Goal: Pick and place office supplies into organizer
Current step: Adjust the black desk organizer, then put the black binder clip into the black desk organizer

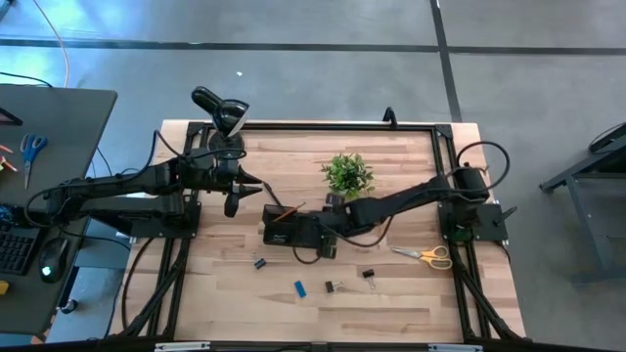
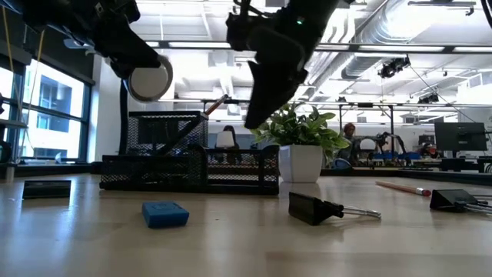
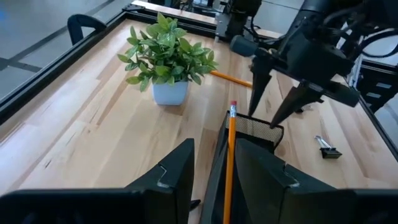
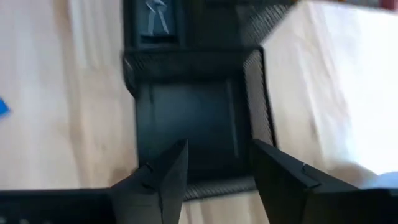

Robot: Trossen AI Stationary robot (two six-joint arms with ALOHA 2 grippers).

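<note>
The black mesh organizer [image 1: 284, 235] stands mid-table, with an orange pencil [image 3: 231, 155] leaning in its tall cup. My right gripper [image 4: 217, 149] hangs open just above a low compartment of the organizer [image 4: 186, 106], pointing steeply down, with nothing between its fingers. My left gripper [image 1: 245, 196] waits open to the left of the organizer, raised above the table, touching nothing. On the wood lie the yellow-handled scissors [image 1: 425, 254], a blue eraser [image 2: 164, 214], black binder clips [image 2: 315, 208] [image 1: 261, 262] and a second pencil [image 3: 230, 78].
A small potted plant [image 1: 347, 174] stands just beyond the organizer, close to my right arm. A black lamp [image 1: 223, 110] sits at the far left corner. A black frame runs around the table's edge [image 1: 323, 125]. Bare wood lies near the front edge.
</note>
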